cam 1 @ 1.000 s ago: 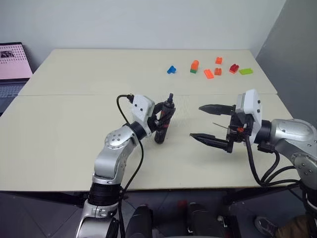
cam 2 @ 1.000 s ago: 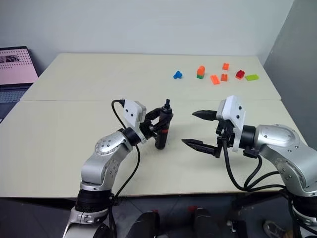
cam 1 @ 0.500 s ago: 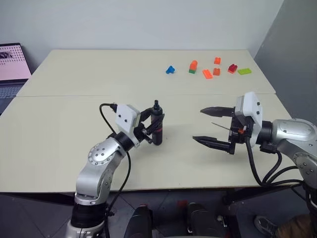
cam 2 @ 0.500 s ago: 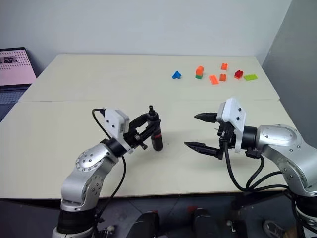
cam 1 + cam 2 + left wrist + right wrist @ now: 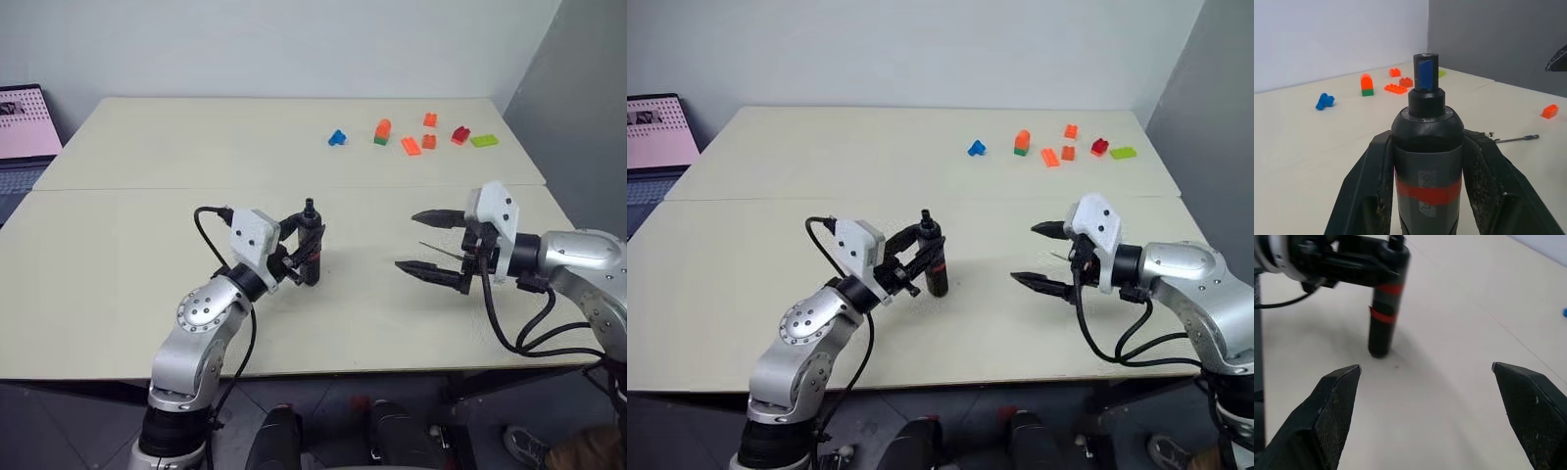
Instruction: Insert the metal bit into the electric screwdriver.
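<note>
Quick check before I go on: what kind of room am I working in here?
Probably a lab or test room, not a workshop: a plain cream table against bare grey walls, a few toy bricks scattered at its far side, and a laptop at its left edge.

No text, label, brand or number can be read anywhere; the laptop screen [image 5: 27, 119] at the table's far left edge shows a pink page whose print is too small to make out
</note>
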Controlling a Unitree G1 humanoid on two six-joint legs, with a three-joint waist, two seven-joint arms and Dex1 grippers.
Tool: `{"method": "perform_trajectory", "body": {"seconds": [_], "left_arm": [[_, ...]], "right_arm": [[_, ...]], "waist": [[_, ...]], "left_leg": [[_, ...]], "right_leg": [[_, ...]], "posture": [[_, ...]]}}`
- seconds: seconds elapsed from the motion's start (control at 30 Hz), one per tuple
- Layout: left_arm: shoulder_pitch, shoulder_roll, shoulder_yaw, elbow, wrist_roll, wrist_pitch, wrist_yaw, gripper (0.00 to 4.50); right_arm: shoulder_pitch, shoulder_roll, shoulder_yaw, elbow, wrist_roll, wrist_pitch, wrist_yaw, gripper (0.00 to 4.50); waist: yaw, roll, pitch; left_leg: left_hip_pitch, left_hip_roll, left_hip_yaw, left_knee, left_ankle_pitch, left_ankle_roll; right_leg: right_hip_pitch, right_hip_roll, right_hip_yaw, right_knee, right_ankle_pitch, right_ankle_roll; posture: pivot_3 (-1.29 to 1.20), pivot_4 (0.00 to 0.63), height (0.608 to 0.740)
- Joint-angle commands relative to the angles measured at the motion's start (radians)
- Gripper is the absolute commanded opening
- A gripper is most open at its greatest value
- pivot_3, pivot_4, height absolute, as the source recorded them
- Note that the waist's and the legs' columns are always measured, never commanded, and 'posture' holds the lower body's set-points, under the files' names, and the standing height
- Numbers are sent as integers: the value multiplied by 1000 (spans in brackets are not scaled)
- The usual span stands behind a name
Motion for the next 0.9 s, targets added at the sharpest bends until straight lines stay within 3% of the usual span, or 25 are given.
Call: {"method": "perform_trajectory", "body": {"seconds": [0.03,0.17,0.37,0.53,0.9], "left_arm": [[-91,-38,-3,-37,-3,-59,29,1622],[-148,-86,-29,25,22,-130,42,1622],[-121,-115,-94,160,68,-249,19,1622],[-123,-126,-104,193,93,-308,21,1622],[-106,-133,-116,218,123,-360,33,1622]], "right_arm": [[-52,-55,-26,70,-73,-23,3,4500],[-114,-103,24,215,-138,2,34,4500],[-222,-170,222,435,-320,-69,197,4500],[-387,-115,339,664,-423,-32,282,4500],[-660,76,524,1202,-655,-179,473,4500]], "waist": [[0,0,0],[2,0,0],[-3,0,1],[-5,0,1],[-3,1,1]], "left_leg": [[0,0,0,0,0,0],[-1,-1,0,-1,0,0],[0,-1,3,-4,0,0],[-1,0,4,-5,0,0],[-1,-2,4,-7,0,0]], "right_leg": [[0,0,0,0,0,0],[0,-1,0,-3,0,1],[0,-1,2,-5,1,0],[-2,-1,2,-5,1,0],[-3,-3,2,-6,3,-4]], "posture": [[0,150,740],[0,150,740],[0,150,740],[0,150,740],[0,150,740]]}}
